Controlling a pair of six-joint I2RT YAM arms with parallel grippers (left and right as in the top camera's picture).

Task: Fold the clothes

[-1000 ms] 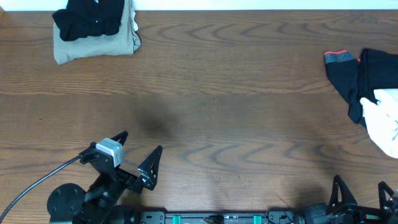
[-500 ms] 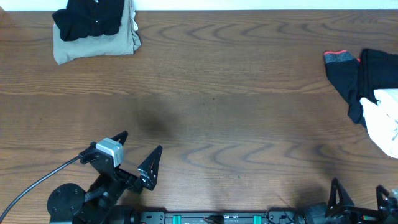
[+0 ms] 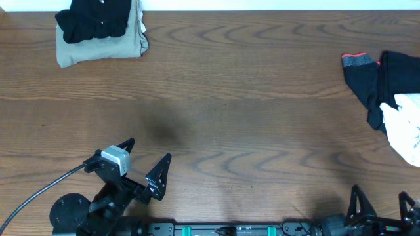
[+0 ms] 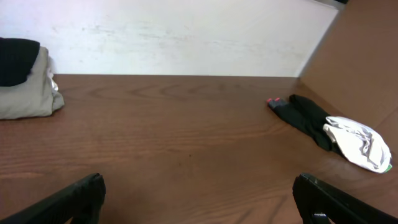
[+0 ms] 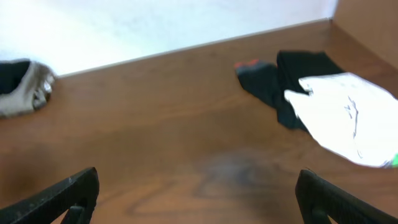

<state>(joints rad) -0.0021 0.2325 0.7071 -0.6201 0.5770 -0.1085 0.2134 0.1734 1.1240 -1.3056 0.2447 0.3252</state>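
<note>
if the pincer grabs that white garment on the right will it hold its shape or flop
Probably floppy: the white garment lies crumpled in soft folds, so it should droop from one pinch. Likely light, being thin cloth. It overlaps the black garment, so that may drag along.

At the far left of the tabletop (image 3: 230, 98) sits a folded stack: a khaki garment (image 3: 98, 49) lying flat, with a folded black garment (image 3: 95, 18) resting on top of it. At the right edge lies an unfolded heap. There a crumpled black garment (image 3: 377, 82) is spread out, and a white garment (image 3: 408, 124) is bunched over its near end. The coral-edged dark piece (image 3: 357, 62) on its left may be a separate item.
</note>
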